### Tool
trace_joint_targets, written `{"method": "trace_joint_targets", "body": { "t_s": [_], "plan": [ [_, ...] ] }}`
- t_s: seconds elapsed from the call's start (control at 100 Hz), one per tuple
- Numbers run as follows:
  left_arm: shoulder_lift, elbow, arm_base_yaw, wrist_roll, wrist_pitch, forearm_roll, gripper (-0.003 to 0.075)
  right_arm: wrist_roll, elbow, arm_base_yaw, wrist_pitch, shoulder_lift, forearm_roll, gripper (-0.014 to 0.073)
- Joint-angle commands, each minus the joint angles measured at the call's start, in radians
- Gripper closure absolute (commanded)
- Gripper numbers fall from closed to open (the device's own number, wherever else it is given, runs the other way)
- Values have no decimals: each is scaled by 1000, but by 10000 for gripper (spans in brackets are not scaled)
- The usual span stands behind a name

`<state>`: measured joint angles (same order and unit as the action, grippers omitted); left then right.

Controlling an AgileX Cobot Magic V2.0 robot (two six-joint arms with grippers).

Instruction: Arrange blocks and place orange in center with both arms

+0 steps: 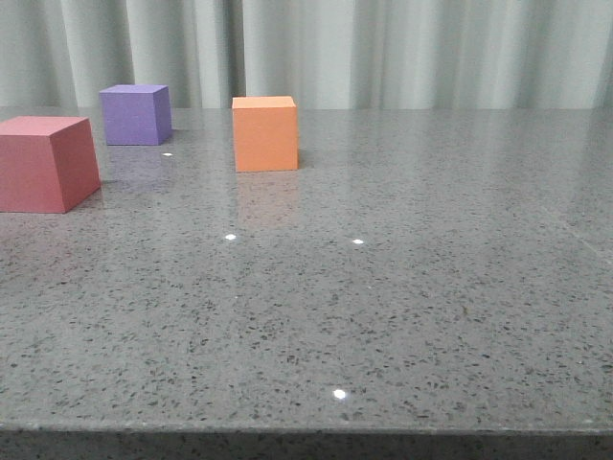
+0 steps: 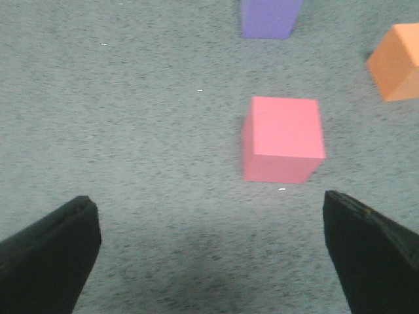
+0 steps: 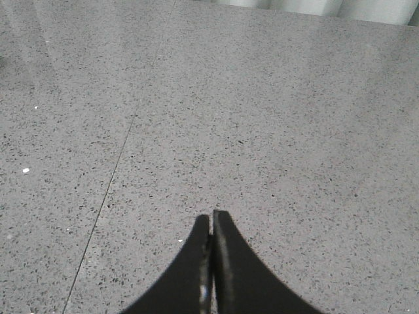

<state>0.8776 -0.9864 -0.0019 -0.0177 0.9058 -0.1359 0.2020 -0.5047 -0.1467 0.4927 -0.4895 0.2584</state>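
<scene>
Front view shows three cubes on the grey speckled surface (image 1: 402,316), all on its left side. The orange cube (image 1: 264,132) stands upright and square-on, one flat face toward the camera; being a cube, it has no long axis. The purple cube (image 1: 136,114) sits farther back and to its left, turned slightly so two side faces show. The red-pink cube (image 1: 45,163) is nearest and leftmost, partly cut by the frame edge, also turned a little. All three stand apart, none touching.

Seen from the left wrist, the left pincer (image 2: 211,252) is spread wide with nothing between its fingers, hanging above the surface just short of the red-pink cube. The right pincer (image 3: 211,261) is closed, fingers pressed together, holding nothing, over bare surface.
</scene>
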Motion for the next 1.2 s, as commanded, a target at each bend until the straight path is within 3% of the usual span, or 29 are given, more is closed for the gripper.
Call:
{"method": "trace_joint_targets", "body": {
  "t_s": [0.0, 0.19, 0.43, 0.63, 0.93, 1.19],
  "plan": [
    [33, -48, -14, 10, -66, -97, 65, 2, -24, 6, -77, 1, 25, 662],
    [156, -123, -144, 70, -106, -142, 66, 2, -24, 6, -77, 1, 25, 662],
    [391, -299, -361, 254, -184, -6, 66, 2, -24, 6, -77, 1, 25, 662],
    [630, -521, -495, 326, -196, 55, 66, 2, -24, 6, -78, 1, 25, 662],
    [930, -861, -606, 561, -86, 324, 68, 2, -24, 6, -78, 1, 25, 662],
    [1058, -1007, -628, 617, -20, 388, 69, 2, -24, 6, -78, 1, 25, 662]
  ]
}}
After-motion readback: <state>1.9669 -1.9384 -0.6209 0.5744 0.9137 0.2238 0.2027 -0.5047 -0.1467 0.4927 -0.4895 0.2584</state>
